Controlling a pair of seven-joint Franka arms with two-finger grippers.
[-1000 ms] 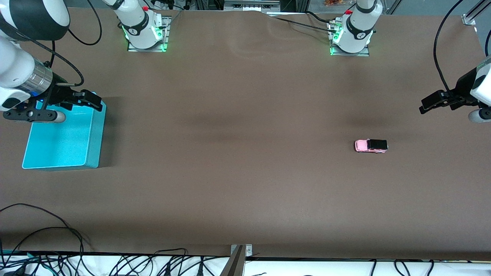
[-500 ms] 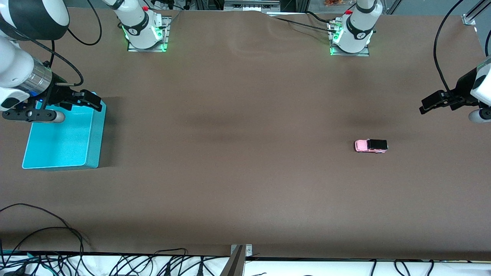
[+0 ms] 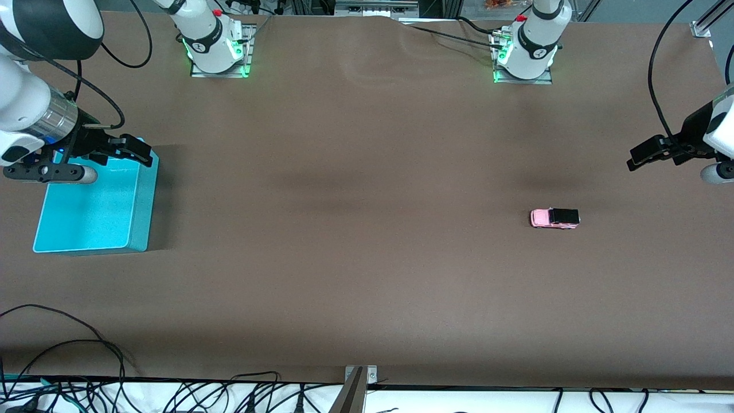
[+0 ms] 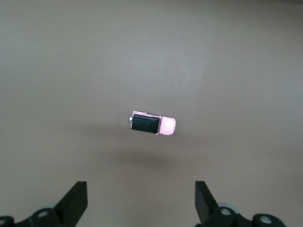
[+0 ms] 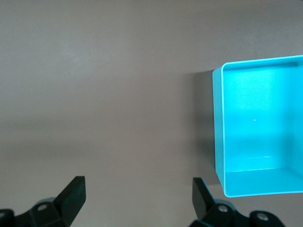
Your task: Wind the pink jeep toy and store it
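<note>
The pink jeep toy (image 3: 554, 218) stands on its wheels on the brown table toward the left arm's end, its black rear roof pointing at that end. The left wrist view shows the jeep (image 4: 152, 124) lying apart from the fingers. My left gripper (image 3: 651, 153) hangs open in the air above the table's end, off to the side of the jeep, nothing between its fingertips (image 4: 78, 201). My right gripper (image 3: 132, 150) hovers open and empty above the edge of the turquoise bin (image 3: 143, 201). The bin (image 5: 218, 118) holds nothing that I can see.
Both arm bases (image 3: 215, 49) (image 3: 527, 51) stand along the table's edge farthest from the front camera. Loose black cables (image 3: 86, 355) lie along the nearest edge, beside a metal bracket (image 3: 358, 381). Brown tabletop stretches between the bin and the jeep.
</note>
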